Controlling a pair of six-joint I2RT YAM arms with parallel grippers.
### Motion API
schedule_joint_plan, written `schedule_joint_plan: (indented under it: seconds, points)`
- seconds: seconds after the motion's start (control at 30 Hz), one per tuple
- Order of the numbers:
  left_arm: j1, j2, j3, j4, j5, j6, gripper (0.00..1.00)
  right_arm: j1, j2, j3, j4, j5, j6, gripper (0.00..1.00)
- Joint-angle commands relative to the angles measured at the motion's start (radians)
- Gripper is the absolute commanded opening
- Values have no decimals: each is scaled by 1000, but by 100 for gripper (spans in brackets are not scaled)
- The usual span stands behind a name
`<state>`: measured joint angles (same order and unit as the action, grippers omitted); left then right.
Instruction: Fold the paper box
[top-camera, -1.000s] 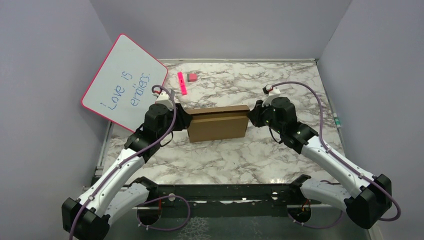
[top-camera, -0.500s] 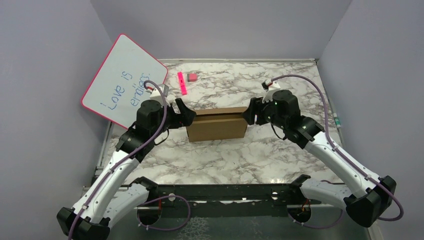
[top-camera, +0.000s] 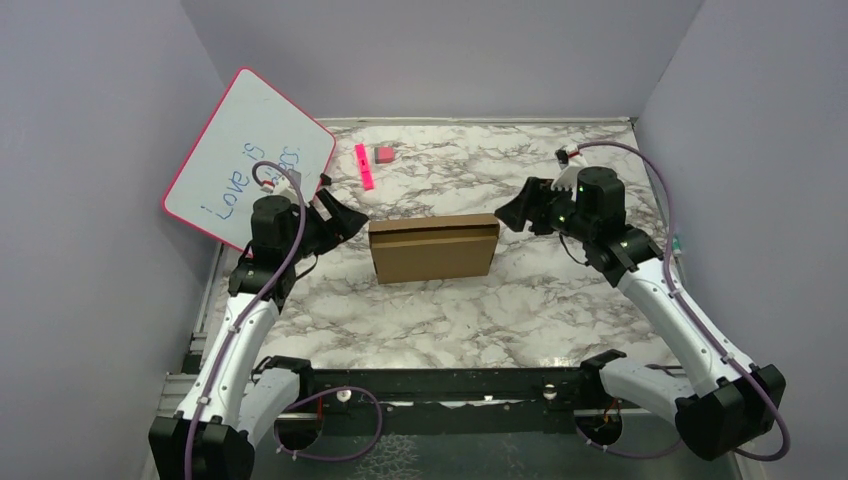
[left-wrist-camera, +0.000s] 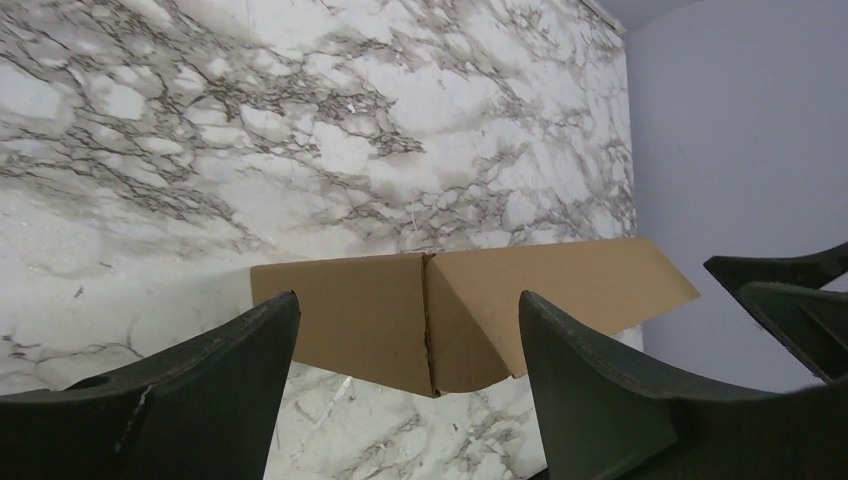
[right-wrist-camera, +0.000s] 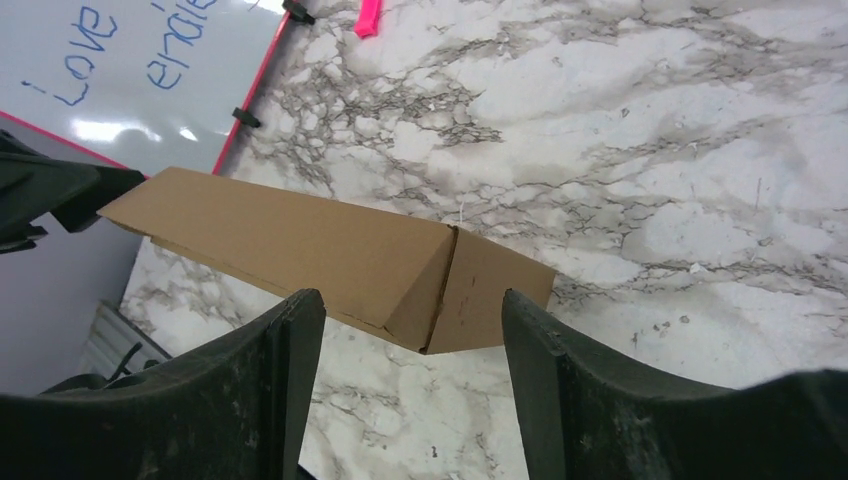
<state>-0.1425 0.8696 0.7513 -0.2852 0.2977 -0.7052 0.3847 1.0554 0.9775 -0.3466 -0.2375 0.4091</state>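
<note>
The paper box (top-camera: 433, 248) is a shallow brown cardboard box, its lid still partly open, lying on the marble table with its long side across the top view. My left gripper (top-camera: 345, 215) is open and stands a little off the box's left end, touching nothing. My right gripper (top-camera: 512, 214) is open and stands off the right end. In the left wrist view the box (left-wrist-camera: 345, 315) lies beyond the spread jaws of the left gripper (left-wrist-camera: 408, 300). In the right wrist view the box (right-wrist-camera: 300, 240) lies ahead of the open right gripper (right-wrist-camera: 410, 298).
A pink-framed whiteboard (top-camera: 250, 160) with blue writing leans at the back left, close behind the left arm. A pink marker (top-camera: 364, 166) and a small pink block (top-camera: 384, 154) lie behind the box. Purple walls (top-camera: 720, 150) enclose the table.
Both grippers have opened and backed away from the box's ends, the left one leftward, the right one rightward. The box rests free on the table.
</note>
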Motion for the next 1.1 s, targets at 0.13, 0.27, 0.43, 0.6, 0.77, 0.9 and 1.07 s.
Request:
schedule_joint_plan:
  seconds: [0.13,0.27,0.43,0.6,0.77,0.9,1.07]
  points:
    - [20,30,-67,139,194,-72,76,-60,38,-106,158,-193,131,66]
    - [20,25,-109,142,200,-70,71,-63,52,-161,199,-219,148,63]
    - [20,17,-175,166,210,-71,65,-63,62,-231,243,-235,146,60]
    - [21,18,-247,228,232,-99,55,-64,60,-300,302,-245,150,56]
    - [21,41,-290,260,209,-96,51,-64,67,-355,337,-227,148,51]
    - [20,54,-326,280,181,-94,45,-64,71,-399,387,-196,137,48]
    - [21,67,-408,347,160,-123,36,-72,68,-469,439,-188,145,44]
